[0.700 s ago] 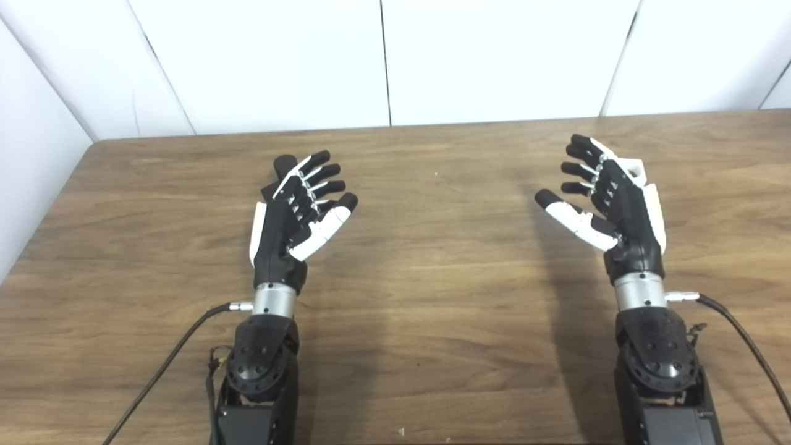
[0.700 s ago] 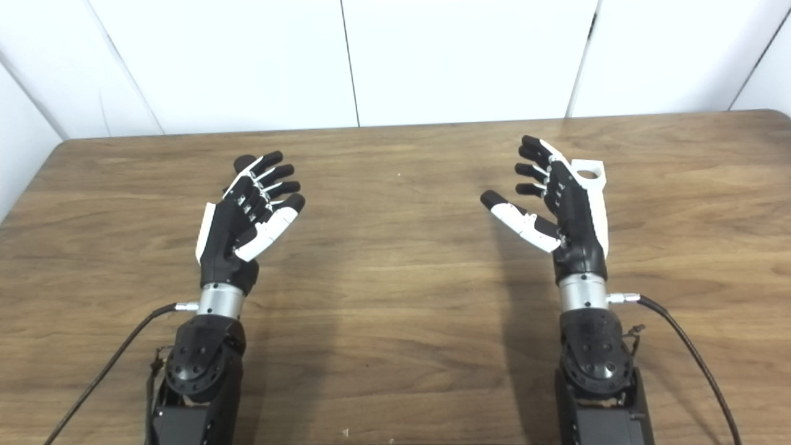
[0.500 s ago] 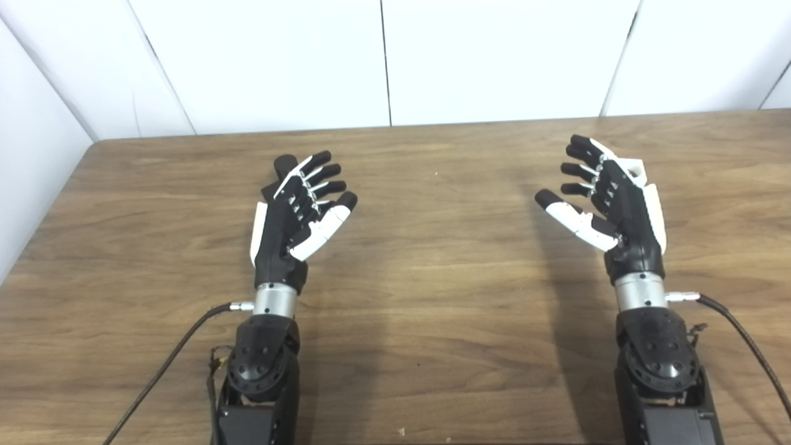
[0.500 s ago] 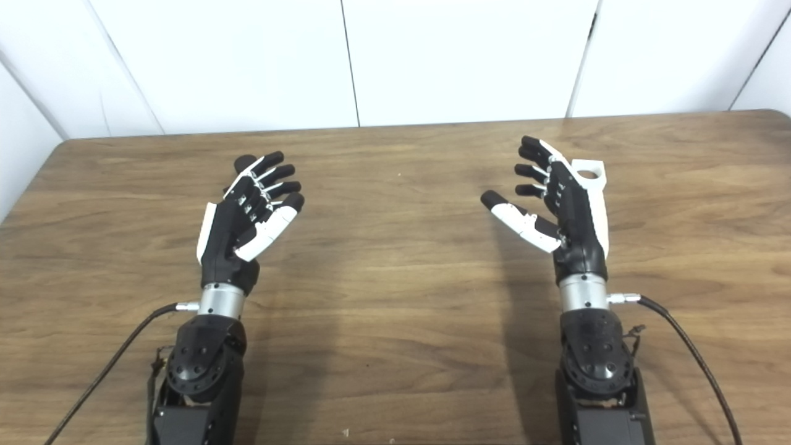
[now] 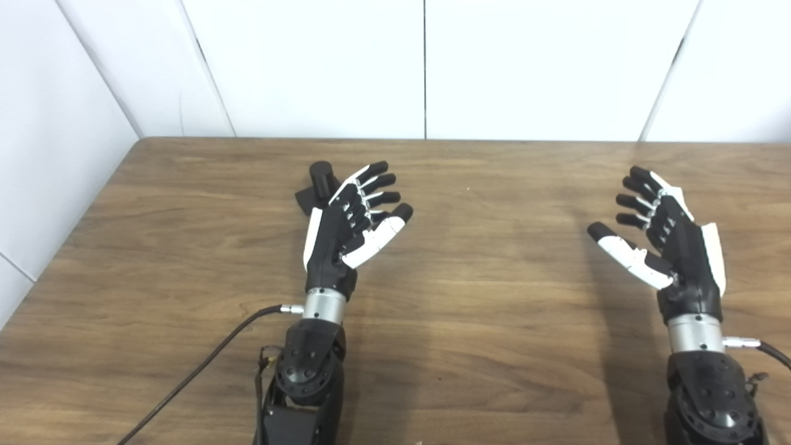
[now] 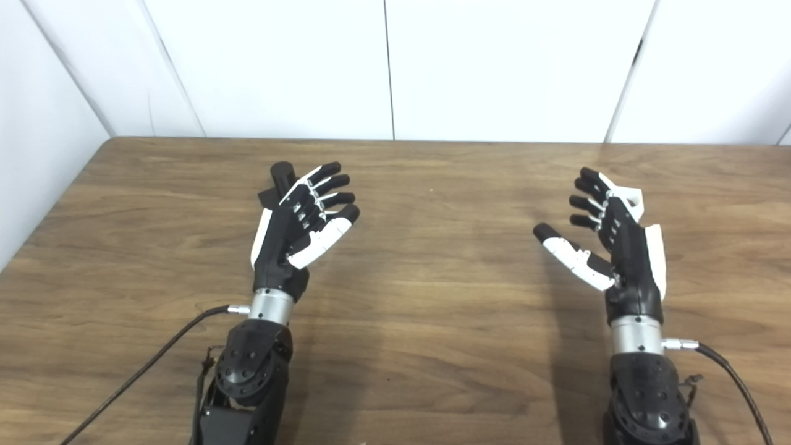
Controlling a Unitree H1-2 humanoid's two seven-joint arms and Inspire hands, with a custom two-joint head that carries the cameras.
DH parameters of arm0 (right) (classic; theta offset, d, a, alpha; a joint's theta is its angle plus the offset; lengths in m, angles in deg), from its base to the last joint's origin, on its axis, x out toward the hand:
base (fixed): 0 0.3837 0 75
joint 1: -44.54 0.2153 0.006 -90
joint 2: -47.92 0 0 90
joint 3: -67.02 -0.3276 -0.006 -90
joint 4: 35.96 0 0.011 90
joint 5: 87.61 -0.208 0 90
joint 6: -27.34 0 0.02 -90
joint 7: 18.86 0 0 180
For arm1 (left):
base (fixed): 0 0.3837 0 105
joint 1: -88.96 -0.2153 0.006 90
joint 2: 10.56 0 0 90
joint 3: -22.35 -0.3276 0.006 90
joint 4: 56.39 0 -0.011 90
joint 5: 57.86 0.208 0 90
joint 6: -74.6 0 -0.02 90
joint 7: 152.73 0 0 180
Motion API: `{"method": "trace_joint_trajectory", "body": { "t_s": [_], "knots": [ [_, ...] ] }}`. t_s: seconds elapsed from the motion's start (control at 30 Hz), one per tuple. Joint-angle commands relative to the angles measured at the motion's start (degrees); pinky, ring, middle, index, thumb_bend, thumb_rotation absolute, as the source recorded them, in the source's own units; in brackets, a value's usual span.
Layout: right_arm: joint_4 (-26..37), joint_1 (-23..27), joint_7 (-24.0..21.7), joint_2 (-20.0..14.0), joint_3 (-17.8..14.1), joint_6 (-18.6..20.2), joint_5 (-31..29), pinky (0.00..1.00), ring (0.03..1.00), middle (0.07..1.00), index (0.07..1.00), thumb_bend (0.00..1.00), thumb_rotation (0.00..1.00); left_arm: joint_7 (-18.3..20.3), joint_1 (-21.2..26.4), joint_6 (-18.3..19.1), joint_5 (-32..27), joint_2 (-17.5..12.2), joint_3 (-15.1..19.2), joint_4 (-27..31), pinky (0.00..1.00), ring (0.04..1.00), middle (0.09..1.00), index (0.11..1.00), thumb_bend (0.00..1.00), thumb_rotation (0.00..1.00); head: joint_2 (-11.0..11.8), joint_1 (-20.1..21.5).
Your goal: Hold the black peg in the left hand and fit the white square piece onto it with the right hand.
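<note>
The black peg (image 5: 319,183) stands on the table (image 5: 482,296) just behind and left of my left hand (image 5: 352,225), partly hidden by the fingers. The left hand is open, palm facing right, holding nothing. The white square piece (image 6: 631,199) lies on the table behind my right hand (image 6: 618,244), mostly hidden by it; in the left eye view I cannot make it out behind the hand (image 5: 670,247). The right hand is open, palm facing left, thumb spread, holding nothing. Both hands hover above the table.
White wall panels (image 5: 426,68) stand behind the table's far edge. The table's left edge (image 5: 74,228) runs diagonally at the left. Black cables (image 5: 198,371) trail from both wrists toward the front edge.
The whole picture has shifted, so the camera has moved. The hands keep the same open poses beside the peg and the white piece.
</note>
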State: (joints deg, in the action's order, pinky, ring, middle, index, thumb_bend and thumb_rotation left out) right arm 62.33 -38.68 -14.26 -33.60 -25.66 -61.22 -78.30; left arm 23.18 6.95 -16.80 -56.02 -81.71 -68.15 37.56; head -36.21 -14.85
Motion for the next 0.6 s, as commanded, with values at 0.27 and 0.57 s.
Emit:
{"method": "trace_joint_trajectory", "body": {
  "t_s": [0.27,0.57],
  "knots": [
    [2.6,2.1,-0.3,0.1,-0.5,-0.1,-0.9,0.70,0.772,0.833,0.833,0.65,0.31,-4.7,3.3,1.0,15.8,-2.9,-0.9,3.8,0.52,0.637,0.705,0.679,0.64,0.22,-0.1,-0.1],
    [2.8,2.5,-0.7,-0.3,-0.8,0.3,-1.7,0.69,0.769,0.848,0.838,0.63,0.29,-9.1,6.1,4.9,26.8,-4.6,-0.6,4.4,0.49,0.592,0.628,0.495,0.51,0.06,0.1,-0.2]
  ]
}}
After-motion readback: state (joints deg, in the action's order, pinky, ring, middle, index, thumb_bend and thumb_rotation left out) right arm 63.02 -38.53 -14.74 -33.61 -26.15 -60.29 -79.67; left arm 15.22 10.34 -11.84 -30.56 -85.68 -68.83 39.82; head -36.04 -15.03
